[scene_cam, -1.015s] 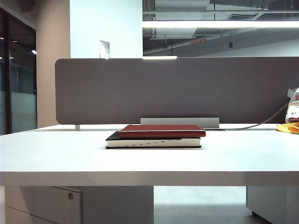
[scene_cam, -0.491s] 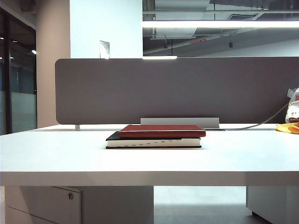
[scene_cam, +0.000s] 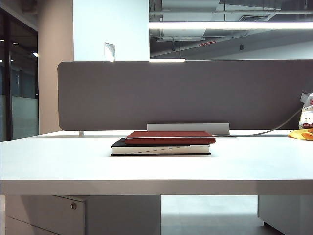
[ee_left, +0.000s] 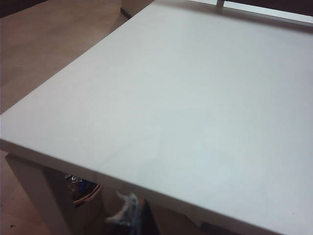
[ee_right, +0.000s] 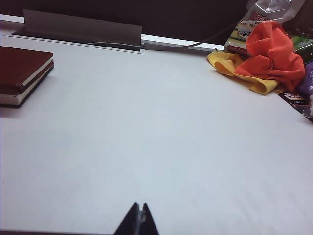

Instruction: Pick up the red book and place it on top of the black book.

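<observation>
In the exterior view, the red book [scene_cam: 169,137] lies flat on top of the black book [scene_cam: 160,149], the 2 stacked near the middle of the white table [scene_cam: 58,161]. The red cover sits shifted a little toward the right of the stack, so a strip of black cover shows at the left. Behind them stands a grey partition [scene_cam: 186,93], with a grey cable flap [scene_cam: 188,128] just behind the stack. At the far right edge are a yellow cloth [scene_cam: 302,134] and a plastic bag [scene_cam: 307,111]. Neither arm appears in this view.

The left wrist view shows bare tabletop [ee_left: 195,98], its near edge, and the floor beside it; the left gripper's jaws are shut.

In the right wrist view, the right gripper [ee_right: 138,221] hangs low over the near part of the table, its 2 dark fingertips pressed together and holding nothing. The red book [ee_right: 22,66] on the black book [ee_right: 19,95] lies well apart from it. An orange cloth [ee_right: 271,54] is heaped on the yellow cloth [ee_right: 234,68] by some packets.
</observation>
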Controlling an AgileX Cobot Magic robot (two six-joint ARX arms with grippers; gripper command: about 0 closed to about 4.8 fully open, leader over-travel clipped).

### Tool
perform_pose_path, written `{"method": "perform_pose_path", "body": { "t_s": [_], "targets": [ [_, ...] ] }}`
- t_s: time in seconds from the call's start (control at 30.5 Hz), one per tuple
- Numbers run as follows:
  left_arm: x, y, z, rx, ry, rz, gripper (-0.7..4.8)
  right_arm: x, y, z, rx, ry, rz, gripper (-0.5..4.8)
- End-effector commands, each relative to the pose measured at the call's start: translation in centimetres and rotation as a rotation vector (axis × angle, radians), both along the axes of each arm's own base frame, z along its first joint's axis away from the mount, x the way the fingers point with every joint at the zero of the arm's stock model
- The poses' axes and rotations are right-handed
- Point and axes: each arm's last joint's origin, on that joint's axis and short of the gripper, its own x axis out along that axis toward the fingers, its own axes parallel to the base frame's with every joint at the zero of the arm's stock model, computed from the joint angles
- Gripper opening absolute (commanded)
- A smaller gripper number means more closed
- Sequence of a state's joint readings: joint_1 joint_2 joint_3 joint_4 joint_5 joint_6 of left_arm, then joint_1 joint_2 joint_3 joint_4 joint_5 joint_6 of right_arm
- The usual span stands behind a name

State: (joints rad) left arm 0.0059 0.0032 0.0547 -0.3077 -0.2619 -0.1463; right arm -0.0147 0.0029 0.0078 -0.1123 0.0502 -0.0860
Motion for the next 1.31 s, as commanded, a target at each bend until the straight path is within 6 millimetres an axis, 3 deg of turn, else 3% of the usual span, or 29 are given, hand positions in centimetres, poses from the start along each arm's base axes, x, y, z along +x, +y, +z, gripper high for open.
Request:
{"method": "perform_pose_path", "body": {
  "t_s": [0.03,0.85,1.31],
  "targets": [
    [-0.08,0.00,-0.18,0.005,0.026,0.002,-0.06,0.02,0.00,0.01,0.000,-0.008,0.000,-0.05],
    [-0.08,-0.01,-0.17,0.005,0.026,0.000,-0.06,0.02,0.00,0.01,0.000,-0.008,0.000,-0.05],
    [-0.01,-0.28,-0.21,0.081,0.050,-0.121,-0.06,0.02,0.00,0.01,0.000,-0.008,0.000,-0.05]
  ]
}}
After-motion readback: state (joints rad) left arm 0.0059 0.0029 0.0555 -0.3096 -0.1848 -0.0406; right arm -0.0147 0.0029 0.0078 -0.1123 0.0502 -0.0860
